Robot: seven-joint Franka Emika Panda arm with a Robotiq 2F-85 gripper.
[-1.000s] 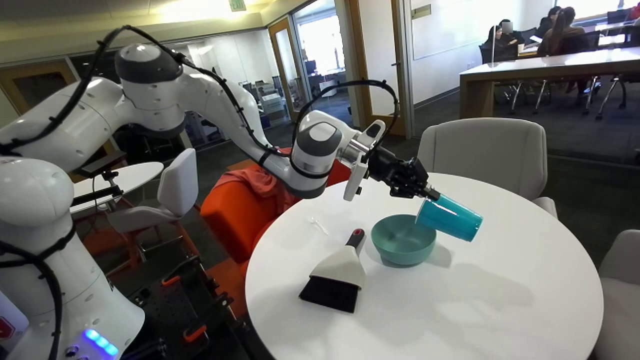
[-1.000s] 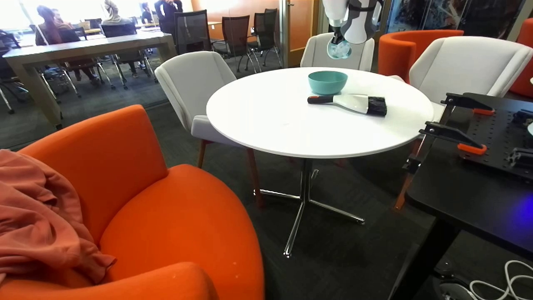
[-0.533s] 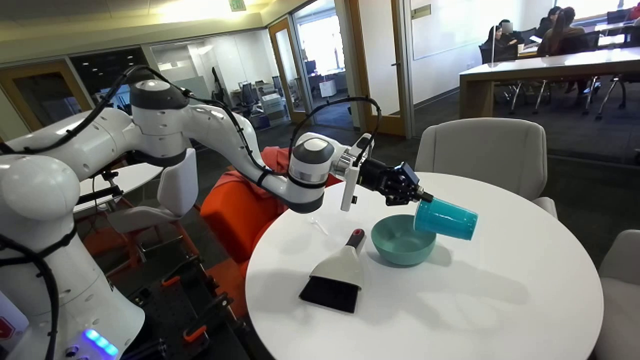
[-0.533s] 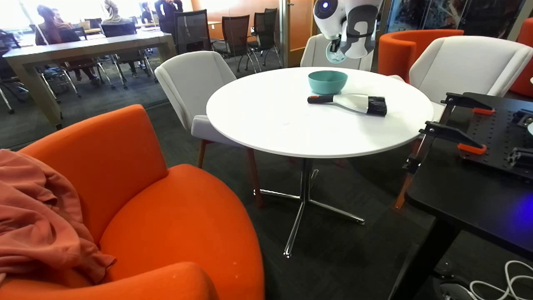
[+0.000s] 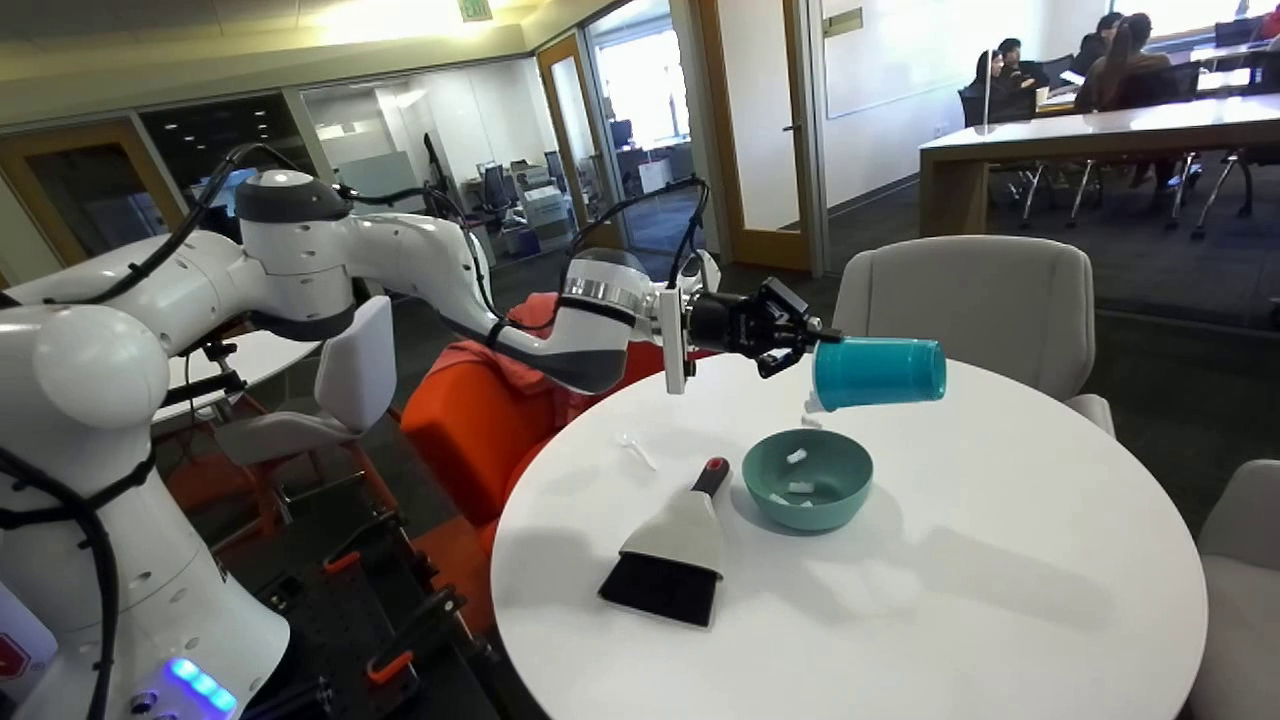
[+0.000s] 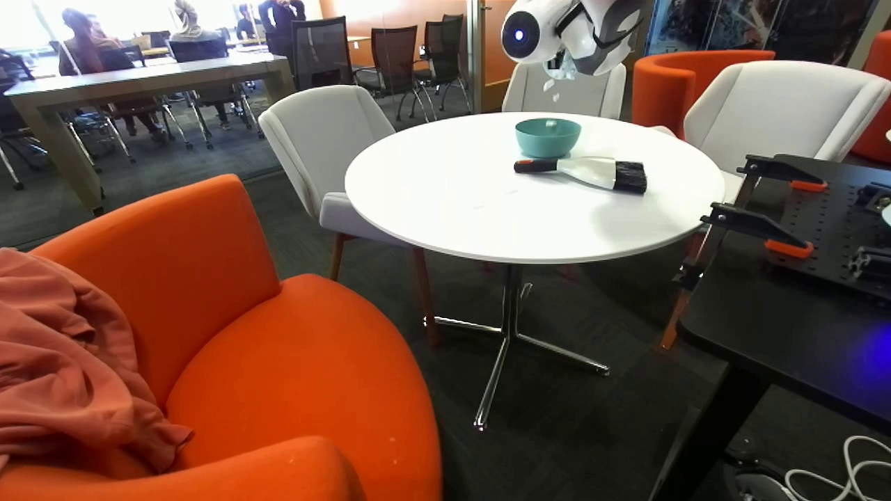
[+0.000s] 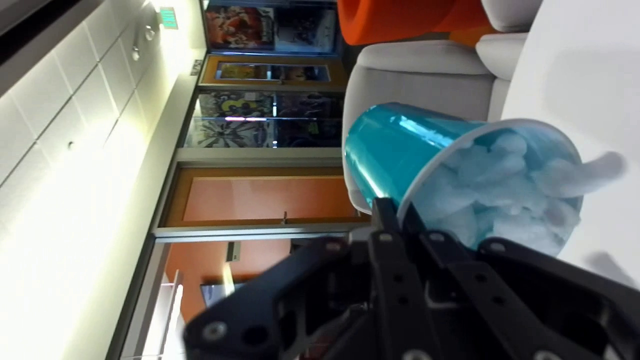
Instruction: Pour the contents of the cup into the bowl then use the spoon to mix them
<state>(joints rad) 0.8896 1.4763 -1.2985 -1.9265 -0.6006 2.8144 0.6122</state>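
- Pinching the blue cup (image 5: 880,371) by its rim, the tool (image 7: 398,213) holds it nearly level on its side, mouth above the teal bowl (image 5: 812,516).
- White bits (image 5: 800,487) lie in the bowl; in both exterior views, others are in midair under the cup's mouth.
- Many more show inside the cup in the wrist view, one poking out past the rim.
- Upright on the tabletop (image 5: 950,640), the bowl stands beside a brush (image 5: 680,535).
- The white spoon (image 5: 639,453) lies there too, apart from both.

One blue tapered plastic cup (image 5: 878,371), one round teal bowl (image 6: 548,143), one slim white spoon (image 5: 640,453), one pale black-bristled brush (image 5: 683,535); white bits (image 7: 495,195), number unclear
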